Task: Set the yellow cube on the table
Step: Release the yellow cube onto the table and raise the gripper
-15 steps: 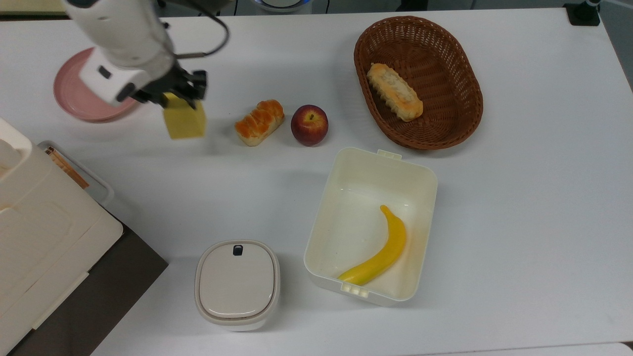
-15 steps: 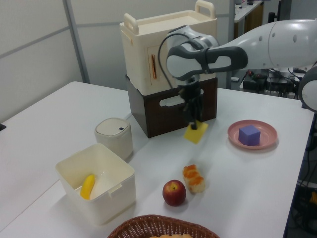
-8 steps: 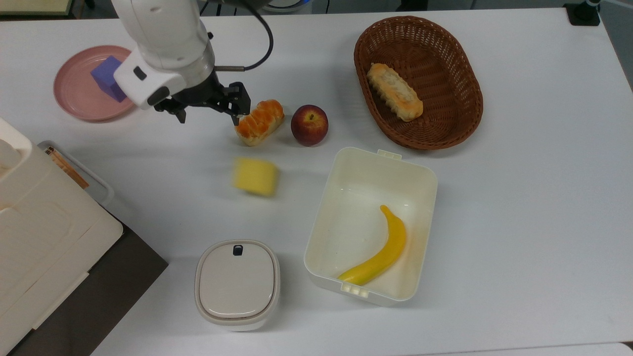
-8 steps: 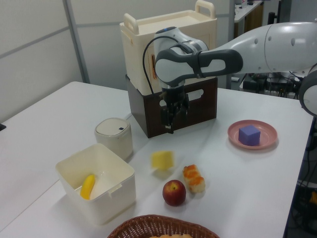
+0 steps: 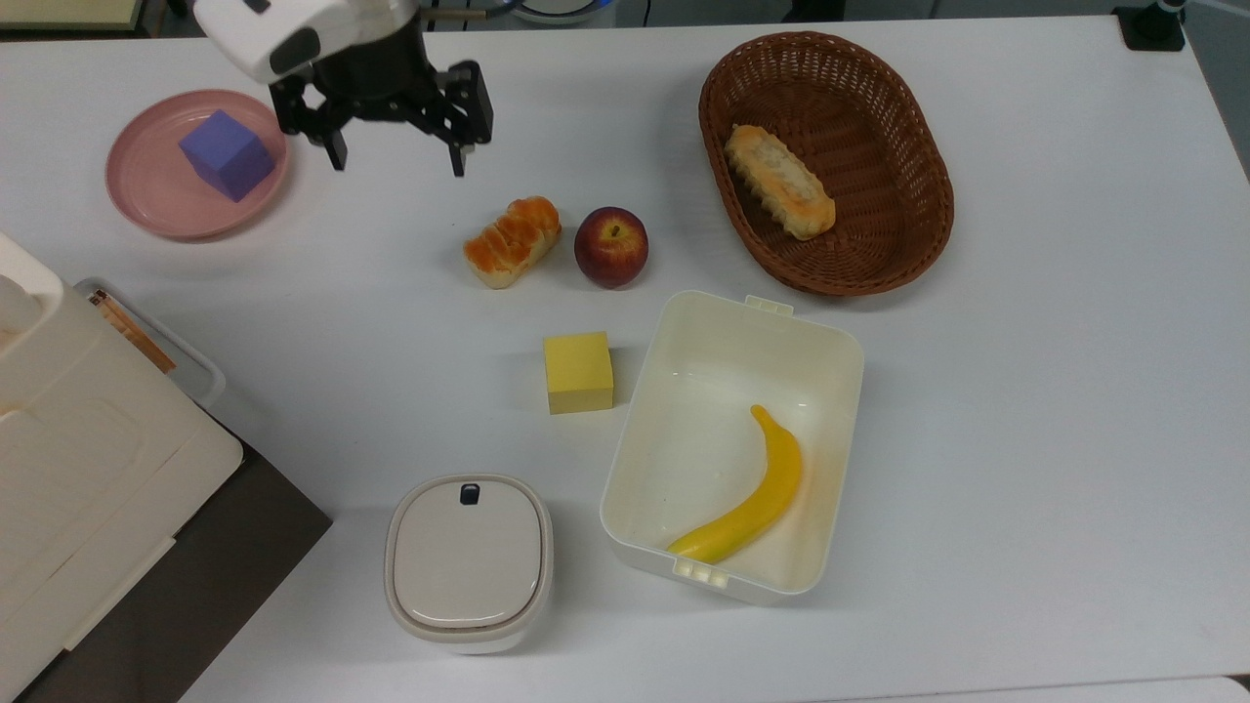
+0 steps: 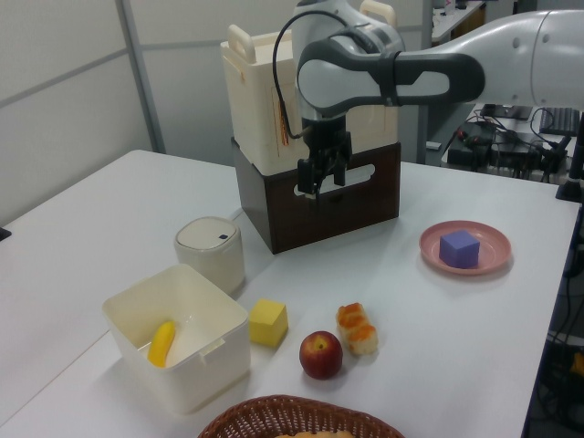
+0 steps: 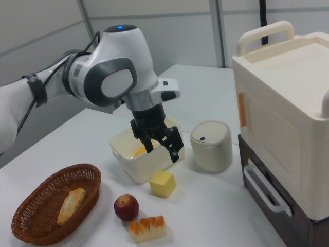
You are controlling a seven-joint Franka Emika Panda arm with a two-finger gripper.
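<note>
The yellow cube (image 5: 578, 371) is sitting flat on the white worktop (image 5: 1025, 391), just beside the outer wall of the open cream box (image 5: 640, 391) and apart from the tool (image 5: 395, 161). The tool is hanging above the worktop with its two fingers (image 5: 457, 161) spread apart and nothing between them.

Judged by its matte, foam-like surface, the cube is probably light and slightly yielding, with little risk of slipping or breaking. Two opposite flat faces would be offering the surest hold; the pair running away from the box wall looks the freer.

A banana (image 5: 747, 498) is lying inside the box. A bread roll (image 5: 511, 242) and an apple (image 5: 610, 246) are resting near the cube, a lidded container (image 5: 469, 561) is standing on its other side, and a purple cube (image 5: 227, 154) is sitting on a pink plate (image 5: 137, 195) well apart. A wicker basket (image 5: 908, 244) is holding a pastry (image 5: 778, 181). Nothing is lying on top of the cube.
</note>
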